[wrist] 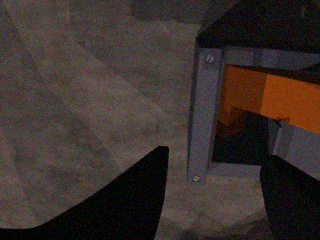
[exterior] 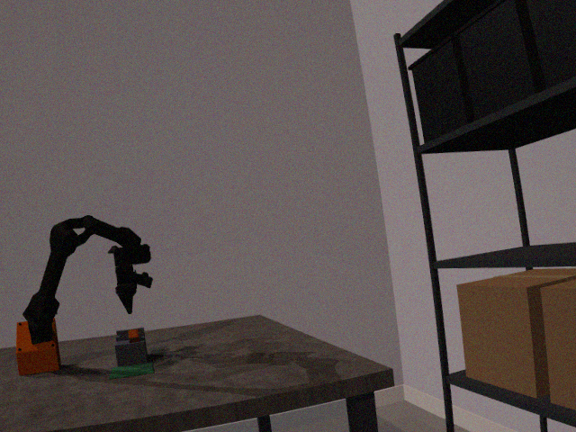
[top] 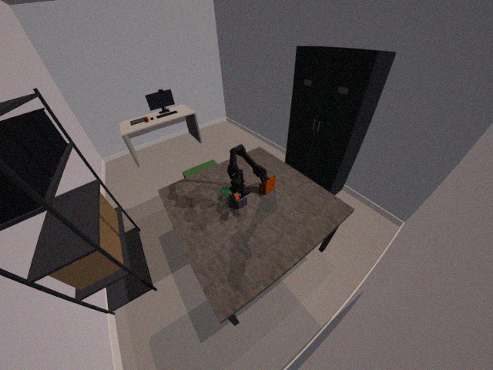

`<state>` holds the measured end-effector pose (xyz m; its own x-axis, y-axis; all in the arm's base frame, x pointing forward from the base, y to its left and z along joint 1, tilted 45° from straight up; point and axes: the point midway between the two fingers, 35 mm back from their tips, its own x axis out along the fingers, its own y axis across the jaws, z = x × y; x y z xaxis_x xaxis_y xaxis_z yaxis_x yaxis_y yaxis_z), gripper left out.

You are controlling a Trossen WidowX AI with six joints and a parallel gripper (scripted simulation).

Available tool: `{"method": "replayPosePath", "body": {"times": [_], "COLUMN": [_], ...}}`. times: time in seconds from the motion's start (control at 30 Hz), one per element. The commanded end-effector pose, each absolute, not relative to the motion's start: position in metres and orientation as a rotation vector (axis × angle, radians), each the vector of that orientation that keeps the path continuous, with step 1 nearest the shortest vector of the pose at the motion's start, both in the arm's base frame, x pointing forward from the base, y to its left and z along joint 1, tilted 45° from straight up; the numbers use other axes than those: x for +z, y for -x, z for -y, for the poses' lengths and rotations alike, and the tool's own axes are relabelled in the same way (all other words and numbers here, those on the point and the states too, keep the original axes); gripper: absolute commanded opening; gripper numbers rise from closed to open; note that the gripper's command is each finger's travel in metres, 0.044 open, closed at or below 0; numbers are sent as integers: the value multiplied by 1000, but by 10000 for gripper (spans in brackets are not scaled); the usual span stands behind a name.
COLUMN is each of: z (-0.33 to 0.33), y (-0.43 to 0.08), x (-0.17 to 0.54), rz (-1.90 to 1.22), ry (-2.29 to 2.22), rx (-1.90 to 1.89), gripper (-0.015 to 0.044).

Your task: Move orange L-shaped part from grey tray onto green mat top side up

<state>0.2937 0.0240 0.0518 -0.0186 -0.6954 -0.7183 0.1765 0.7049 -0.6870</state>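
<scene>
I've got the gripper [exterior: 129, 310] hanging above the tray [exterior: 130, 353], fingers part-open on nothing, and the part [wrist: 270, 102] sits in its pocket (tilt hard to judge), so next I'd come down and pinch whichever end stands proud.

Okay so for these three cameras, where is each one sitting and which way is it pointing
Top: high in a room corner, looking down on the table; the whole arm shows.
Exterior: low beside the shelving, looking across the table; the arm shows in profile, with the gripper above the grey tray.
Wrist: on the arm, looking down past dark fingers at the tray and orange part.
All three share the tray and part.
</scene>
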Motion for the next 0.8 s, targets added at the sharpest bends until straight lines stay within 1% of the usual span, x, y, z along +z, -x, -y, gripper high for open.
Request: {"method": "replayPosePath", "body": {"times": [0.0, 0.5, 0.63, 0.77], "z": [-24, -24, -18, -5], "y": [-293, -293, -294, -294], "x": [52, 52, 58, 73], "rz": [-1432, -1432, -1356, -1165], "ry": [464, 464, 327, 27], "rx": [-730, -730, -850, -1091], "gripper": [180, 180, 280, 280]}}
